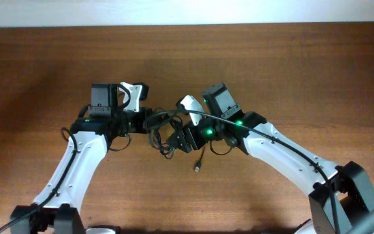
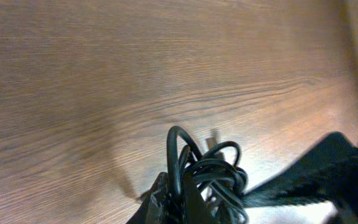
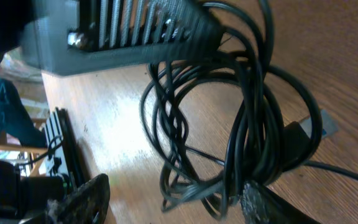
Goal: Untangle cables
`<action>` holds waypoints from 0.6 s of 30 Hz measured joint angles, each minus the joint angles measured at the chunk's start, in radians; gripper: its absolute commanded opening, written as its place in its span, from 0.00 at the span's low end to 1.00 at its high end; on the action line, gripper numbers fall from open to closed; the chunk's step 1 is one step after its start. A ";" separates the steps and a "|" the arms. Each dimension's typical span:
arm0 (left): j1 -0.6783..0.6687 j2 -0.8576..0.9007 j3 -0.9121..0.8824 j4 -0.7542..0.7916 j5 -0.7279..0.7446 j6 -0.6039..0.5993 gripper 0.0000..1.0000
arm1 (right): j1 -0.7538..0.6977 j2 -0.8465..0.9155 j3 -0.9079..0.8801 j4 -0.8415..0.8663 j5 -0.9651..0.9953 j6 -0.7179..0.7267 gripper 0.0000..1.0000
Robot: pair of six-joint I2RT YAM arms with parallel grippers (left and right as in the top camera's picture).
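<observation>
**Left has the knot pinched; right is open around the loops**

I'm working over the bare wooden table. Both arms reach in from my near edge and meet at its middle. The left arm angles up and inward with its wrist turned toward the centre. The right arm mirrors it from the other side, so the two tools face each other almost nose to nose.

Between them sit the cables, a single tangled clump of thin black loops. The clump is lifted clear of the wood.

The left gripper is clamped tight on the base of that clump. In its own camera the loops stand up straight out of the pinched fingers.

The right gripper stands wide. Its fingers are well apart and several loops hang across the gap, none of them pinched.

One strand trails out toward me and ends in a small plug lying on the table, apart from the knot.

I judge this to be the start of the pull-apart step: one side anchored, the other choosing a strand. Next I'd want the right fingers to close on one outer loop only, or on that trailing strand, then draw away from the left slowly. Taking several loops at once would likely tighten the knot.
</observation>
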 measured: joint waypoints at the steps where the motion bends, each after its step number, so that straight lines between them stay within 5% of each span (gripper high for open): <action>1: 0.000 0.000 0.000 0.000 0.013 -0.023 0.00 | 0.000 0.002 0.000 0.004 0.006 0.010 0.47; 3: 0.000 0.000 0.000 0.000 0.048 -0.093 0.00 | 0.001 0.016 0.000 0.008 0.019 0.020 0.29; 8: 0.000 0.000 0.000 0.034 0.171 -0.166 0.00 | 0.001 0.074 0.000 0.011 0.036 0.033 0.32; 10: 0.000 0.000 0.000 0.046 0.206 -0.194 0.00 | 0.002 0.092 0.000 0.011 0.065 0.033 0.04; 14: 0.000 0.000 0.000 0.048 0.218 -0.253 0.00 | 0.002 0.095 0.000 -0.003 0.086 0.032 0.04; 18: -0.006 0.000 0.000 -0.002 -0.005 -0.265 0.00 | 0.002 0.077 0.000 -0.088 0.014 -0.063 0.04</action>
